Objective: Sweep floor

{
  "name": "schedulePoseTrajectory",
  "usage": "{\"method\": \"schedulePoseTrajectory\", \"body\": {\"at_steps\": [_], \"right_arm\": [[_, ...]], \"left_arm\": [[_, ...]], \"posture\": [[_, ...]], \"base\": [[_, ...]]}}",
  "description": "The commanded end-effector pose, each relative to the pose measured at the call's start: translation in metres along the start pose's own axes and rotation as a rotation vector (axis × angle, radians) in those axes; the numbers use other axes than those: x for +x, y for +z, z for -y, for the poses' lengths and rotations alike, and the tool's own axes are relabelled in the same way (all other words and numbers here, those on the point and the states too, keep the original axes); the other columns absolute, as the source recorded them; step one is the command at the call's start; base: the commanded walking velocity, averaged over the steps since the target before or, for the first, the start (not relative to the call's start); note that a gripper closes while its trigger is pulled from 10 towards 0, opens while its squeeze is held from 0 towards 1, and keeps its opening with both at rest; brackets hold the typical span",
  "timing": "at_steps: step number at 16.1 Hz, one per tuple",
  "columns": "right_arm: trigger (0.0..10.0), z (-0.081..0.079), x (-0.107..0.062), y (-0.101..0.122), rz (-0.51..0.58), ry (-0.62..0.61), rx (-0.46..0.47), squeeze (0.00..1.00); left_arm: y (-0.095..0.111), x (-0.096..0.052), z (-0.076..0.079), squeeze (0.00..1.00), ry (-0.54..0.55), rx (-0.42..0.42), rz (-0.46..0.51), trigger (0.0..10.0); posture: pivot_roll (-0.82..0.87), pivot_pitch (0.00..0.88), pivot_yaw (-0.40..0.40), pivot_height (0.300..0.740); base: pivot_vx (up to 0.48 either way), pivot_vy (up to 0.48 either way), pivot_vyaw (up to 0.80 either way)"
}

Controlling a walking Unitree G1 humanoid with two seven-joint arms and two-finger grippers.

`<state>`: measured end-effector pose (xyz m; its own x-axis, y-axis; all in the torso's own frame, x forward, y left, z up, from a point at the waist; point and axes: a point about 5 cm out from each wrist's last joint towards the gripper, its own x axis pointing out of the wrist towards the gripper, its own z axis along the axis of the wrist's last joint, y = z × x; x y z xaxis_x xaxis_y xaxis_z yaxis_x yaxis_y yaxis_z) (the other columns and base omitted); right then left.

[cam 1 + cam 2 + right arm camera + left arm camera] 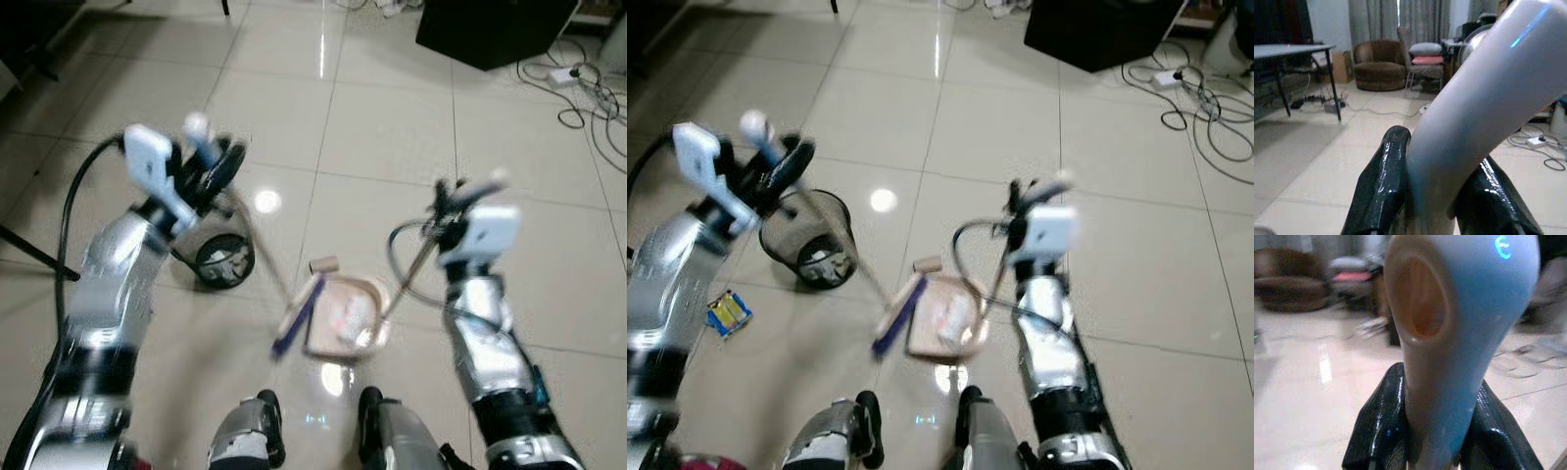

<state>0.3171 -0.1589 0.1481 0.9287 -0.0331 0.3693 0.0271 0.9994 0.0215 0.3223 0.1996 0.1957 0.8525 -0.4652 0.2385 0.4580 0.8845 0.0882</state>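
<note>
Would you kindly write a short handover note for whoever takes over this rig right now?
Left claw: shut on the broom handle, raised above the bin.
Right claw: shut on the dustpan handle.
Broom head lies at the dustpan mouth, on the tiles in front of the robot's feet.
Done: some litter sits in the dustpan.
Left: a yellow-blue wrapper beside the bin needs sweeping up; then, likely, empty the pan into the bin.

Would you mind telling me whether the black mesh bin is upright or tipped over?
Upright: the black mesh bin stands with its round mouth upward, litter visible inside.
</note>
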Motion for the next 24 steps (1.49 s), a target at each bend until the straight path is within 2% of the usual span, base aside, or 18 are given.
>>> {"method": "schedulePoseTrajectory", "body": {"at_steps": [1, 4, 6, 10, 13, 19, 24], "right_arm": [[10.0, 0.009, 0.016, 0.028, 0.057, -0.004, 0.019, 0.00], [10.0, 0.018, 0.046, 0.073, 0.056, 0.013, 0.065, 0.00], [10.0, 0.019, 0.060, 0.100, 0.084, 0.023, 0.125, 0.00], [10.0, 0.020, 0.074, 0.137, 0.130, -0.001, 0.228, 0.00], [10.0, 0.025, 0.076, 0.143, 0.123, -0.030, 0.258, 0.00], [10.0, 0.023, 0.075, 0.141, 0.095, -0.031, 0.289, 0.00], [10.0, 0.032, 0.075, 0.144, 0.116, -0.075, 0.280, 0.00]], "left_arm": [[-0.006, -0.017, -0.011, 0.00, 0.124, 0.054, -0.075, 10.0], [-0.020, -0.044, -0.003, 0.00, 0.285, 0.062, -0.101, 10.0], [-0.025, -0.053, 0.004, 0.00, 0.374, 0.084, -0.091, 10.0], [-0.024, -0.063, 0.023, 0.00, 0.416, 0.127, -0.101, 10.0], [-0.024, -0.058, 0.029, 0.00, 0.414, 0.145, -0.100, 10.0], [-0.028, -0.059, 0.037, 0.00, 0.409, 0.148, -0.115, 10.0], [-0.030, -0.060, 0.043, 0.00, 0.380, 0.139, -0.125, 10.0]], "posture": [[0.07, 0.140, 0.003, 0.740], [0.04, 0.130, -0.027, 0.740], [0.03, 0.125, -0.039, 0.740], [0.04, 0.103, -0.029, 0.740], [0.03, 0.103, -0.023, 0.740], [0.04, 0.093, -0.034, 0.740], [0.04, 0.089, -0.032, 0.740]], "base": [[0.000, 0.000, 0.00], [0.000, 0.000, 0.00], [0.000, 0.000, 0.00], [0.180, 0.000, 0.00], [0.427, 0.000, 0.79], [0.440, 0.000, 0.79], [0.435, 0.000, 0.00]]}}
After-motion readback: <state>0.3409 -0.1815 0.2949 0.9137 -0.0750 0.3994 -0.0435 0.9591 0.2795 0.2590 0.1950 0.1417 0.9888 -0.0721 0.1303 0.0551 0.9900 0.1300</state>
